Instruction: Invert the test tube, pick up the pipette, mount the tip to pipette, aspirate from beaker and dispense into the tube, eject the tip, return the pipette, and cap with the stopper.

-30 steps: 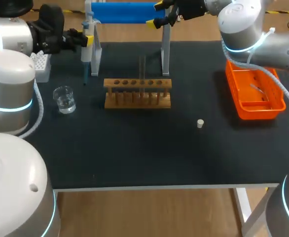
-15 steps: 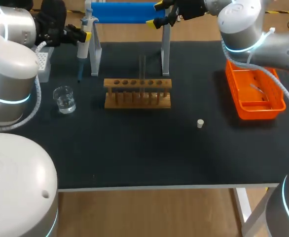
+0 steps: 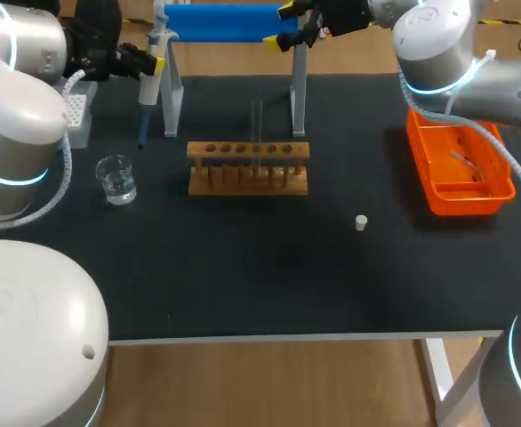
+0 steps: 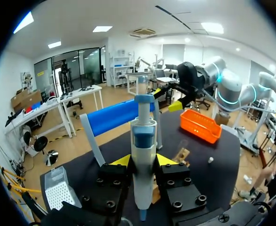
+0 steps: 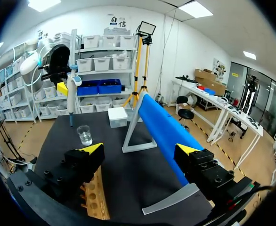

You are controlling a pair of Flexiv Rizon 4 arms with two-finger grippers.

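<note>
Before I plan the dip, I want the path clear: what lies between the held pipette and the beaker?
Nothing: the head view shows only bare table between pipette and beaker.

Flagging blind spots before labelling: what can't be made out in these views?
- Clear glass test tube in the wooden rack: head view, too faint to tell its contents.
- White-and-blue pipette in the left gripper: mounted tip or not, too small in head view; lower end visible but near the bottom edge in left wrist view.
- White tip box: head view, left arm covers part.
- Orange plastic basket: head view, contents too small.
</note>
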